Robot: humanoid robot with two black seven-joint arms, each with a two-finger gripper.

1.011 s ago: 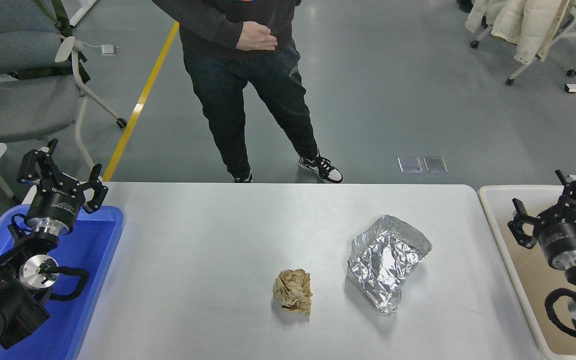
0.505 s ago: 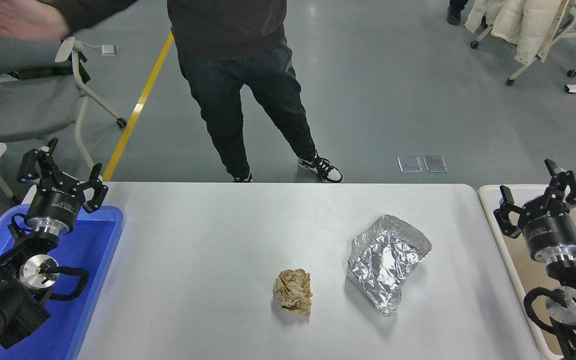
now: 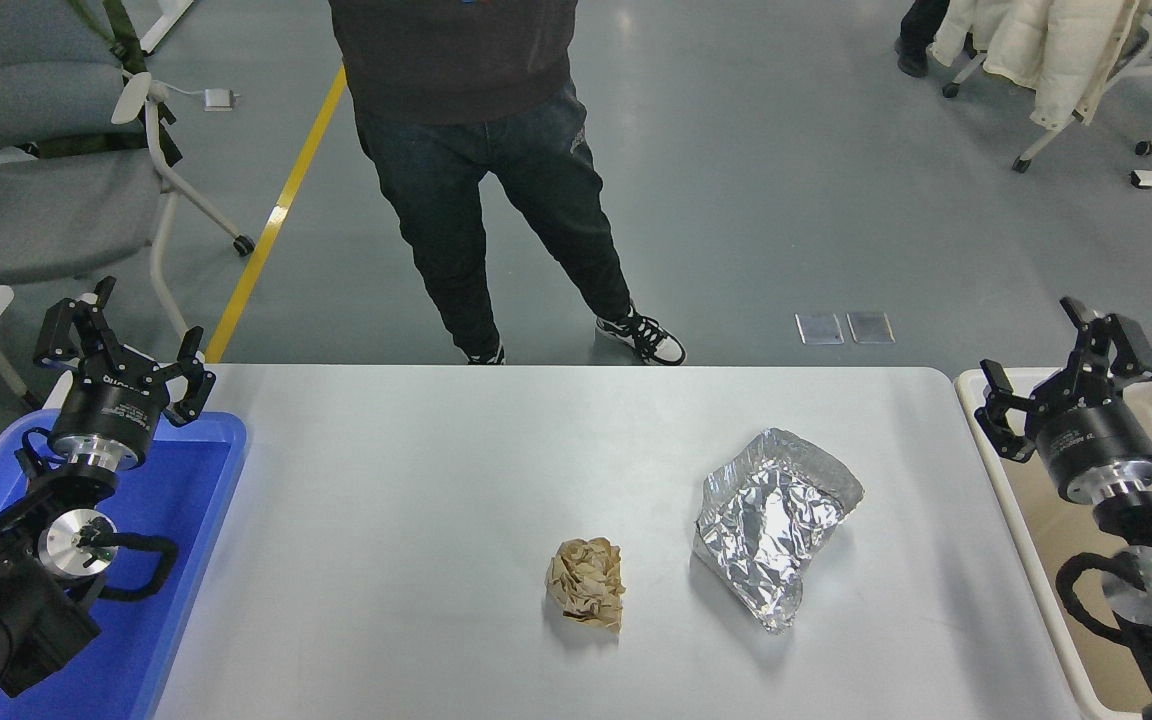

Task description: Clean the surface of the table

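Observation:
The white table surface (image 3: 416,500) fills the middle of the head view. On it lie a crumpled brown paper ball (image 3: 587,583) and, to its right, a crushed piece of silver foil (image 3: 774,520). My right gripper (image 3: 1066,375) is open and empty, raised over the beige bin's far-left part, well right of the foil. My left gripper (image 3: 121,345) is open and empty, parked over the far end of the blue tray.
A blue plastic tray (image 3: 191,520) lies at the table's left end, a beige bin (image 3: 1046,560) at its right end. A person (image 3: 496,170) stands at the far edge. Grey chairs stand at the far left and far right.
My right gripper has moved left and away from me, from over the beige bin toward its left rim. The person's arm swung out to the left and is gone from view.

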